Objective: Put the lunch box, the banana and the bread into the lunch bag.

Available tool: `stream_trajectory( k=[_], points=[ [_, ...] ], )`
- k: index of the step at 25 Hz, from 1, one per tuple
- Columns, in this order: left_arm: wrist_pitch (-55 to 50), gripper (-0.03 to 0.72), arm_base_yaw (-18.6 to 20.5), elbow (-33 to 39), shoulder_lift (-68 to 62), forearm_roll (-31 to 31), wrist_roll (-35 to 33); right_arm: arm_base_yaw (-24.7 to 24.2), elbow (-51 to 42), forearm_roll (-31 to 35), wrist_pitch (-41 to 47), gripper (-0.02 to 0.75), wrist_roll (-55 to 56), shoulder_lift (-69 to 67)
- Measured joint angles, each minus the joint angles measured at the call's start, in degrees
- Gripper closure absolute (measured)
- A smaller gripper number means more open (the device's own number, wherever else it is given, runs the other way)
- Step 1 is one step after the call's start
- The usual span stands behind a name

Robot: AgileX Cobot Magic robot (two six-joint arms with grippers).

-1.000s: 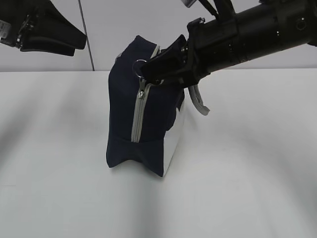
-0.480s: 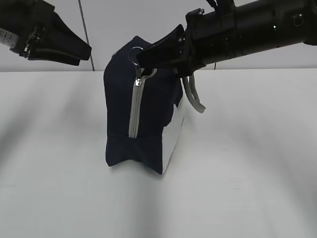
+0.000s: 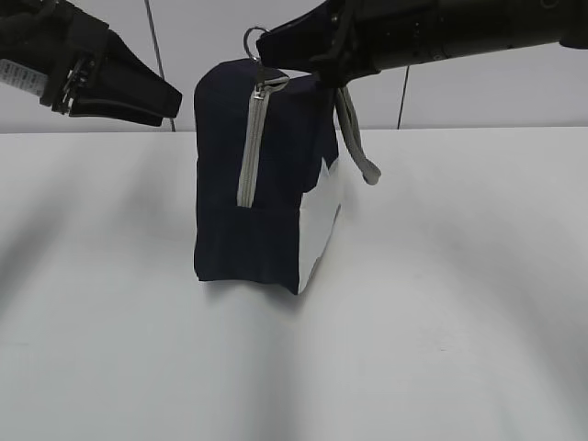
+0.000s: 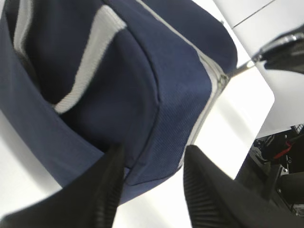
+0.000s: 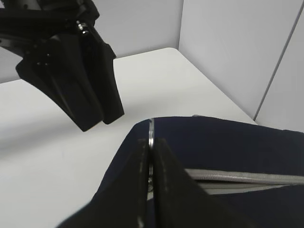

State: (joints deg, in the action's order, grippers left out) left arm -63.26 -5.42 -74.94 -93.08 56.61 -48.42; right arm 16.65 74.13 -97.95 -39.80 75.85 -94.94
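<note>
Navy fabric forms one lunch bag point(image 3: 266, 184), hanging upright just above the white table point(image 3: 441, 322). One grey zipper point(image 3: 250, 152) runs down its near end; one grey strap point(image 3: 354, 138) hangs at its right. Right gripper point(image 5: 151, 156): clenched on the ring pull point(image 3: 254, 39) above the bag. Left gripper point(image 4: 152, 185): released, fingers point(image 4: 209, 190) spread beside the bag's corner.

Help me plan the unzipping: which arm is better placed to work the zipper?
Right. The right gripper is shut on the ring pull atop the lunch bag; the left gripper hangs open beside it.
</note>
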Motion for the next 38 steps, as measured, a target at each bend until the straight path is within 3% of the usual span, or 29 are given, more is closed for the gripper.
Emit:
stream_trajectory(
  k=[7, 13, 22, 35, 38],
  points=[
    [-0.29, 0.375, -0.29, 0.00, -0.68, 0.60, -2.14, 0.00, 0.35, 0.03, -0.97, 0.754, -0.09, -1.08],
    [1.41, 0.334, -3.56, 0.00, -2.34, 0.72, -6.50, 0.00, 0.35, 0.03, -1.09, 0.754, -0.09, -1.08],
    [2.93, 0.343, -3.96, 0.00, -5.43, 0.99, -7.91, 0.00, 0.35, -0.16, -1.35, 0.754, 0.21, -1.08],
    [2.92, 0.557, -4.87, 0.00, -5.68, 2.70, -8.48, 0.00, 0.35, -0.29, -1.54, 0.754, 0.59, -1.08],
    [2.97, 0.648, -5.32, 0.00, -5.68, 2.54, -8.48, 0.00, 0.35, -0.29, -1.54, 0.754, 0.83, -1.08]
  ],
)
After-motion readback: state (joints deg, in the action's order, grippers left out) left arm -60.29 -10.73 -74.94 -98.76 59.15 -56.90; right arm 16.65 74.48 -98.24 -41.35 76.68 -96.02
